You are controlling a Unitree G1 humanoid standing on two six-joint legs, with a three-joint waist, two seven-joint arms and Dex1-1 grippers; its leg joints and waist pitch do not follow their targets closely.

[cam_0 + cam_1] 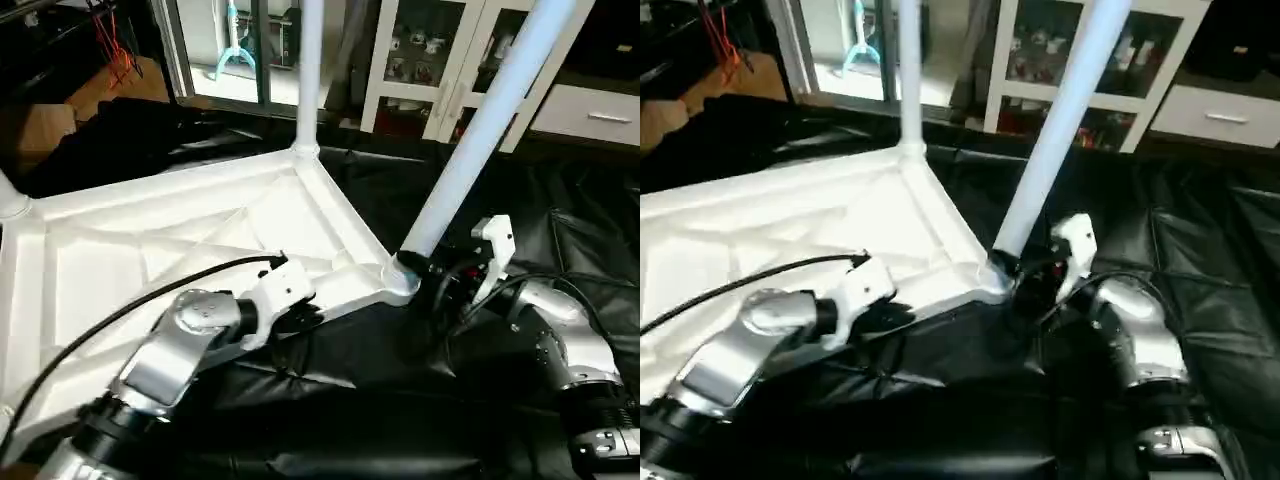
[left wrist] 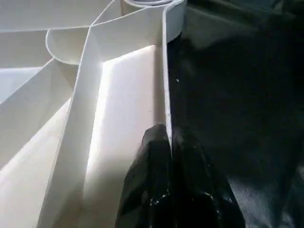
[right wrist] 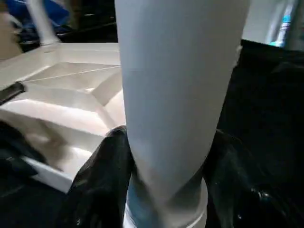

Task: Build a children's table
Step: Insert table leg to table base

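Tabletop of white ribbed plastic [image 1: 150,250] lies underside up on the black sheet [image 1: 560,210] covering the floor, its round corner sockets facing upward. 3 long white tubular legs show: 1 upright leg [image 1: 309,70] in the far corner socket, 1 leg in the left corner socket, and 1 tilted leg [image 1: 480,130] seated in the near right corner socket. Right gripper [image 3: 166,180] has its 2 black fingers clamped around the base of that tilted leg. Left gripper [image 2: 170,156] has its jaws pressed together on the thin side rim of the tabletop, near the same corner.
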